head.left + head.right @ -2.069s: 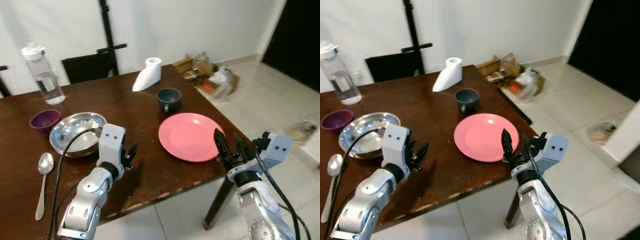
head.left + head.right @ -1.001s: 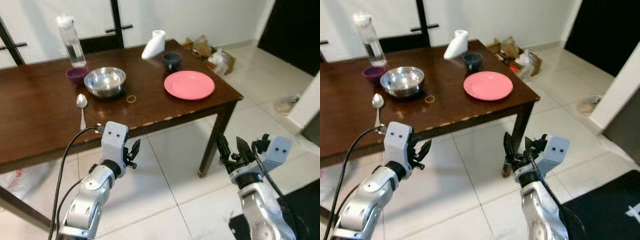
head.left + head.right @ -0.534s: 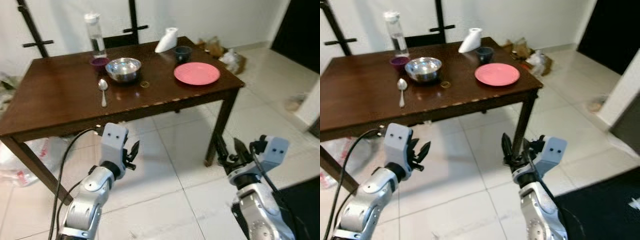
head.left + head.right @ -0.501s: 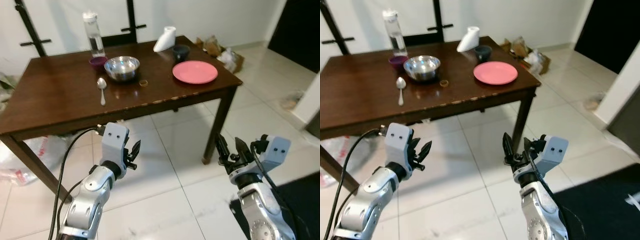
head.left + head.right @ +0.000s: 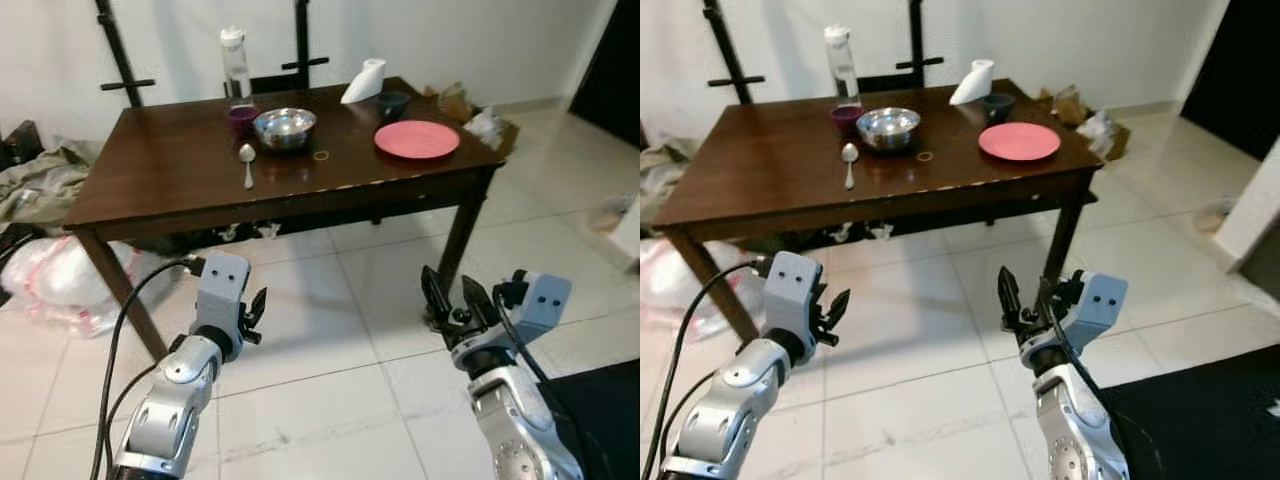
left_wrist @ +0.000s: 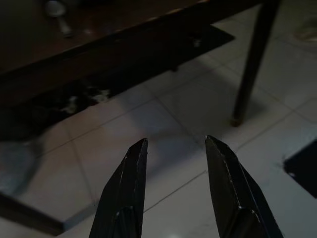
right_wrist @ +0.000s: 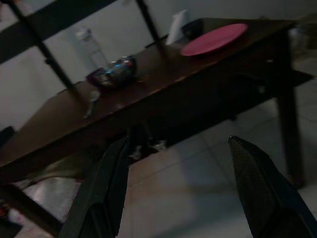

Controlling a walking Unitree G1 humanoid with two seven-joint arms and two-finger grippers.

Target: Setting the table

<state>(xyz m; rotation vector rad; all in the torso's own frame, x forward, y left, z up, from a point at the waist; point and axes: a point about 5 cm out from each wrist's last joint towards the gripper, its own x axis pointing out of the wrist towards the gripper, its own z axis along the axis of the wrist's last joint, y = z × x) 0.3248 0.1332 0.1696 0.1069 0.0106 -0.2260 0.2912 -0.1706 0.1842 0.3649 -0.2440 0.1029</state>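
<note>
Two silver arms are showing grey wrist housings, long black fingers; a black cable [image 5: 118,340] is trailing along the left arm [image 5: 170,400].

Both silver arms are reaching forward at waist height, the left claw [image 6: 173,191] and the right claw [image 7: 178,191] each hanging in the air with fingers spread, gripping nothing.

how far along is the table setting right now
Done: pink plate, steel bowl, spoon, dark cup and purple bowl lie on the table. In hand: nothing; left gripper and right gripper hang open above the floor. Left: judging by the layout, grouping the pieces into a place setting.
</note>
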